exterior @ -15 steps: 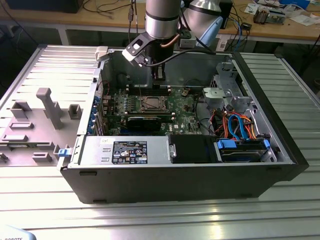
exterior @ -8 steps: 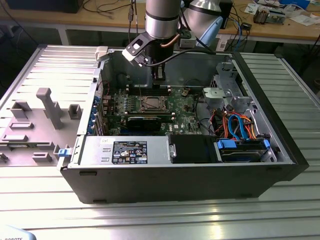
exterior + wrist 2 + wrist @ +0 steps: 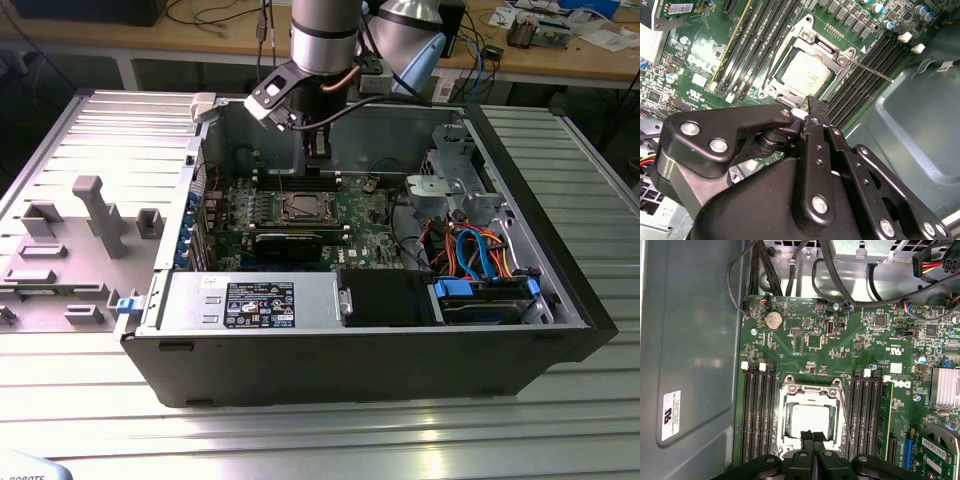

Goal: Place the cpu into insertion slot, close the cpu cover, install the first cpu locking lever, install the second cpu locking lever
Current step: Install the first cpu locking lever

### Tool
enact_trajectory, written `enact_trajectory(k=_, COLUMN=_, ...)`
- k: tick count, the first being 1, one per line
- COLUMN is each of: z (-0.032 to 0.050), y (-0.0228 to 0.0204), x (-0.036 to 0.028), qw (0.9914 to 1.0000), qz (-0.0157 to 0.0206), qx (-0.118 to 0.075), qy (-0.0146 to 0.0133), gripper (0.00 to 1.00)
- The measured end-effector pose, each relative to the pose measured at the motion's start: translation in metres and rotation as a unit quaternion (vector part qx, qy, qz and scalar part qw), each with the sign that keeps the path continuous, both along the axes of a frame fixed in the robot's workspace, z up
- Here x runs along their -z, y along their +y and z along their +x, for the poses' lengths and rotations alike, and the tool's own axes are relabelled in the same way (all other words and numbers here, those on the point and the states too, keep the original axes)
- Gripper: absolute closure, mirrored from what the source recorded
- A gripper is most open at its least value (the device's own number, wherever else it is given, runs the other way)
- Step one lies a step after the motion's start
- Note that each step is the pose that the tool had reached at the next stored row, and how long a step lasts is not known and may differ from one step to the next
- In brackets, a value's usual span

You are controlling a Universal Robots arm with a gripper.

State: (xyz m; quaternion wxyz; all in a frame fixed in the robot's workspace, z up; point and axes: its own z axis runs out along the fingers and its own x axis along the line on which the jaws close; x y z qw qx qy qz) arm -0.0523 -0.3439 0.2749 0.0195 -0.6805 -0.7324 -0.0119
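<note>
Beneath the arm: an open computer case [image 3: 380, 360] lies on a ribbed table [image 3: 300, 440], its green motherboard [image 3: 805, 340] facing up toward the tool.
Gripper: the gripper [image 3: 812, 436] hangs low over the board, its two black fingers pressed together with nothing between them.
Insertion slot: the insertion slot [image 3: 785, 387] sits just ahead of the fingertips, flanked on both sides by memory slots [image 3: 757, 415].
Cpu cover: the cpu cover [image 3: 826, 49] appears lowered, framing the chip through its window.
Cpu: the cpu [image 3: 805, 75] is seated in the slot, silver top showing, just beyond the fingertips.
Lever: one thin locking lever [image 3: 872, 71] juts out over the memory slots, seemingly unlatched.
Progress: placement looks done and the cover likely shut; the lever locking appears outstanding.
</note>
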Motion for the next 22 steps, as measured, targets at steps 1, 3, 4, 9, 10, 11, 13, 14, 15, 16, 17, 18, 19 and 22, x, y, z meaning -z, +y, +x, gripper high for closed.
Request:
enact_trajectory(k=1, z=0.0, y=0.0, x=-0.0012, qw=1.0, qz=0.0, qx=0.0, qy=0.0, gripper=0.89)
enact_trajectory(k=3, z=0.0, y=0.0, x=-0.0045, qw=1.0, qz=0.0001, qx=0.0, qy=0.0, gripper=0.89)
enact_trajectory(k=4, z=0.0, y=0.0, x=-0.0055, qw=1.0, qz=0.0, qx=0.0, qy=0.0, gripper=0.89)
enact_trajectory(k=9, z=0.0, y=0.0, x=-0.0112, qw=1.0, qz=0.0001, qx=0.0, qy=0.0001, gripper=0.89)
enact_trajectory(k=10, z=0.0, y=0.0, x=-0.0121, qw=1.0, qz=0.0001, qx=0.0, qy=0.0002, gripper=0.89)
enact_trajectory(k=11, z=0.0, y=0.0, x=-0.0123, qw=1.0, qz=0.0002, qx=0.0, qy=0.0001, gripper=0.89)
enact_trajectory(k=13, z=0.0, y=0.0, x=-0.0125, qw=1.0, qz=0.0001, qx=0.0, qy=0.0001, gripper=0.89)
enact_trajectory(k=14, z=0.0, y=0.0, x=-0.0126, qw=1.0, qz=0.0001, qx=0.0, qy=0.0002, gripper=0.89)
enact_trajectory(k=15, z=0.0, y=0.0, x=-0.0126, qw=1.0, qz=0.0, qx=0.0, qy=0.0002, gripper=0.89)
enact_trajectory(k=16, z=0.0, y=0.0, x=-0.0126, qw=1.0, qz=0.0001, qx=0.0, qy=0.0002, gripper=0.89)
enact_trajectory(k=17, z=0.0, y=0.0, x=-0.0126, qw=1.0, qz=0.0, qx=0.0, qy=0.0002, gripper=0.89)
enact_trajectory(k=18, z=0.0, y=0.0, x=-0.0126, qw=1.0, qz=0.0001, qx=0.0, qy=0.0002, gripper=0.89)
enact_trajectory(k=19, z=0.0, y=0.0, x=-0.0126, qw=1.0, qz=0.0, qx=0.0, qy=0.0002, gripper=0.89)
enact_trajectory(k=22, z=-0.0002, y=0.0, x=-0.0107, qw=0.99954, qz=0.0001, qx=-0.03, qy=0.0008, gripper=0.89)
